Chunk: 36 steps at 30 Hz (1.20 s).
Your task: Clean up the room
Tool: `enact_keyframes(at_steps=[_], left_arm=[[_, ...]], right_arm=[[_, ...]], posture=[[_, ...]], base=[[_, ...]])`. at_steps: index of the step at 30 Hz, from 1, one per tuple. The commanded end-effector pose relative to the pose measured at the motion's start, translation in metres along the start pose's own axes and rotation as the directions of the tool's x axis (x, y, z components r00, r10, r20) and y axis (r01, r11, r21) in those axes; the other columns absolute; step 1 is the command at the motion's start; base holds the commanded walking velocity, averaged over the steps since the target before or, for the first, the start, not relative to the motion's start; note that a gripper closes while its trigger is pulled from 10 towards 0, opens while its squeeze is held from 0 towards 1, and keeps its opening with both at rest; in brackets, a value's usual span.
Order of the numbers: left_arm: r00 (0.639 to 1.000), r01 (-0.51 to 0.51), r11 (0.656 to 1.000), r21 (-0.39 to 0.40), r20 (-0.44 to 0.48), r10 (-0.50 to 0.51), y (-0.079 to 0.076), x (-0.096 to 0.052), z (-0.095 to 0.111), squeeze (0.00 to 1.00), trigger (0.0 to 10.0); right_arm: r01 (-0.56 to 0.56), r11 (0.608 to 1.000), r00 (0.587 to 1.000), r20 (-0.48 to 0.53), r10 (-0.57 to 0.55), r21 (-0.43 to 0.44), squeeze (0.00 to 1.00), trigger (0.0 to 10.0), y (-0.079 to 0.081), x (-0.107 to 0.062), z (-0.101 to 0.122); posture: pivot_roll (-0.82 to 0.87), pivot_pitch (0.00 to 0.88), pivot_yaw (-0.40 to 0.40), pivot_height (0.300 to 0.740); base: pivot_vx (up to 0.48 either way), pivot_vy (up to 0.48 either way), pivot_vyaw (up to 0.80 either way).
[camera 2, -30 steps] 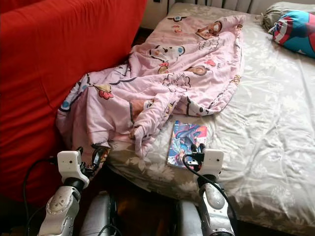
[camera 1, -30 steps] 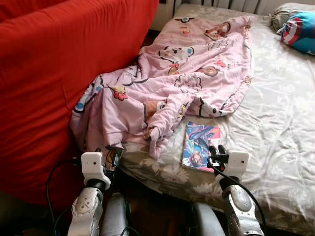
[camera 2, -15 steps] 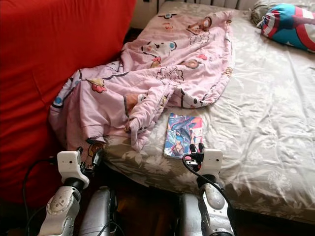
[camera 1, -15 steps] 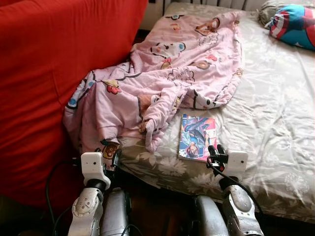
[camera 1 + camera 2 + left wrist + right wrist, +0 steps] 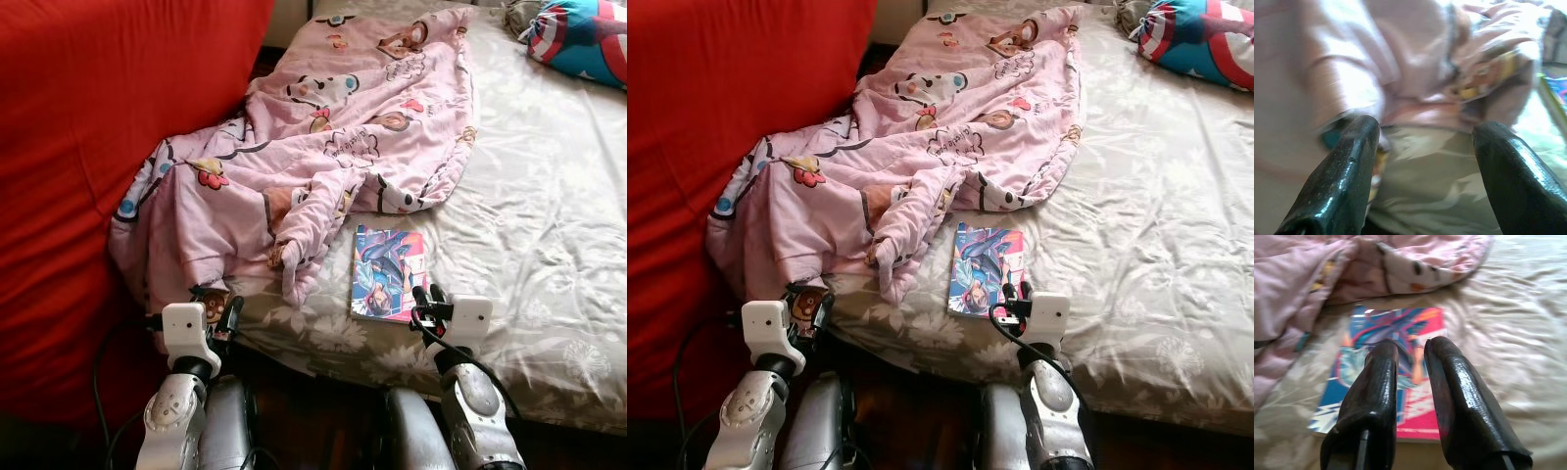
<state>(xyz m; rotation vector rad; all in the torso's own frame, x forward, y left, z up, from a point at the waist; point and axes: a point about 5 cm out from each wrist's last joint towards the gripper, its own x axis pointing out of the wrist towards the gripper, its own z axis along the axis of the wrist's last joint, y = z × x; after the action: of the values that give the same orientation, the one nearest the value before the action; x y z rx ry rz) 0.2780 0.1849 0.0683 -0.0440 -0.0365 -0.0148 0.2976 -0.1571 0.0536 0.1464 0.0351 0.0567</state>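
Observation:
A colourful comic book [image 5: 387, 274] lies flat on the grey floral bed sheet [image 5: 549, 215], near the bed's front edge. A pink cartoon blanket [image 5: 323, 147] is rumpled across the bed's left side, and one fold hangs down beside the book. My right gripper [image 5: 429, 296] hovers at the book's near right corner. In the right wrist view the right gripper [image 5: 1410, 345] is shut and empty, with the book [image 5: 1400, 323] just beyond its tips. My left gripper [image 5: 230, 313] is open at the blanket's hanging edge. Between its fingers [image 5: 1352, 152], in the left wrist view, I see pink cloth.
A large red cover [image 5: 88, 147] rises like a wall on the left, against the blanket. A blue and red shield-print pillow [image 5: 583, 39] lies at the bed's far right. Dark floor [image 5: 313, 411] shows between my body and the bed edge.
The whole picture has shifted, so the camera has moved and the bed sits a little higher and further left in view. Both grippers have moved slightly lower.

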Motion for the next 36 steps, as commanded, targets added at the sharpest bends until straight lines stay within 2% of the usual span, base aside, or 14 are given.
enact_keyframes(at_steps=[1, 36], left_arm=[[1.000, 0.006, 1.000, -0.003, -0.020, -0.006, -0.0006, -0.0029, -0.0035, 0.00, 10.0], [1.000, 0.008, 1.000, -0.016, -0.015, -0.008, -0.0025, -0.0017, -0.0034, 0.00, 10.0]], right_arm=[[0.021, 1.000, 1.000, -0.020, -0.021, 0.003, 0.00, 10.0, -0.0053, -0.0051, -0.0065], [-0.045, 0.999, 0.997, -0.059, 0.044, -0.012, 0.00, 10.0, 0.0013, -0.0019, -0.0108]], posture=[[-0.02, 0.258, -0.010, 0.582], [-0.02, 0.257, -0.017, 0.582]], base=[[0.000, 0.000, 0.00], [0.271, 0.000, 0.00]])
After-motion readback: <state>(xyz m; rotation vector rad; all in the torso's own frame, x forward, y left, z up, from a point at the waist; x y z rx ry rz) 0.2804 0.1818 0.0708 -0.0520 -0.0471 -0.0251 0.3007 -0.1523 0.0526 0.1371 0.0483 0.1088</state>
